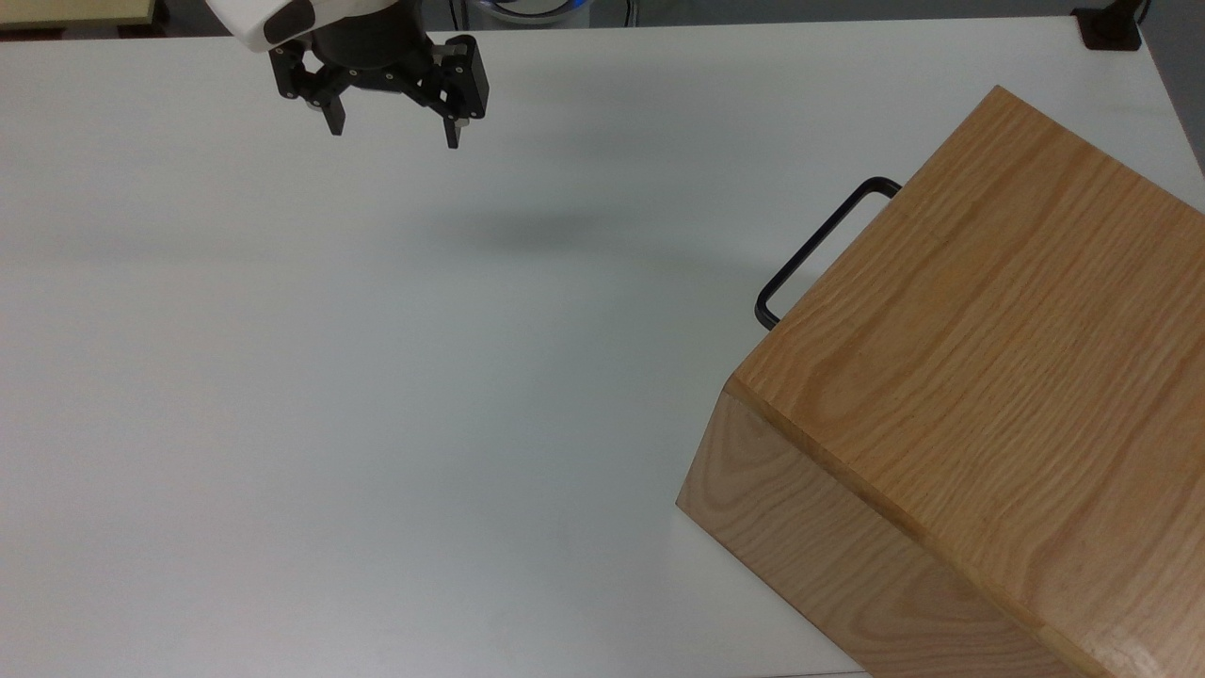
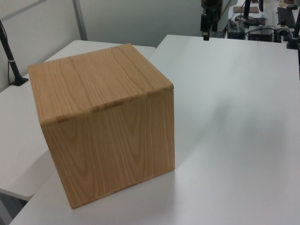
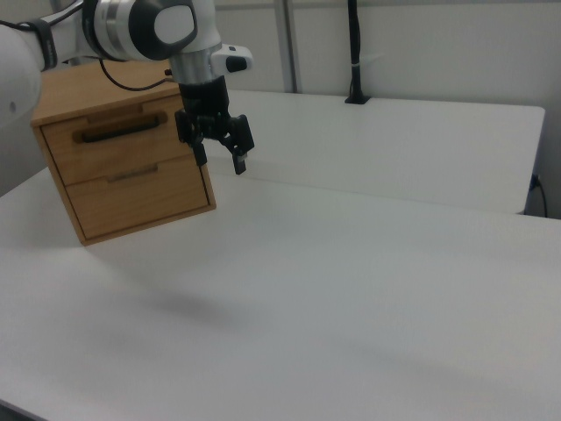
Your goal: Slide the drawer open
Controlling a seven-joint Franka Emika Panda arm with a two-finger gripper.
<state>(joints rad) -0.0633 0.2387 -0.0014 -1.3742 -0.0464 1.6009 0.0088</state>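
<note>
Table (image 1: 377, 424) bearing the cabinet (image 1: 988, 395) at the top view's right. Its upper drawer (image 3: 123, 140) sits flush, well apart from the gripper (image 1: 391, 127), which hangs empty above the table, fingers spread wide. From above only the handle (image 1: 814, 250) shows; in the right view the gripper overlaps the drawer's right end.

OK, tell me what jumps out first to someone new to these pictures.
The big oak-grain cabinet dominates, sitting at the top view's right on the white table. Its drawer, with a long black handle, looks closed. The black gripper hangs open above the table at the top view's upper left, apart from the cabinet.
</note>
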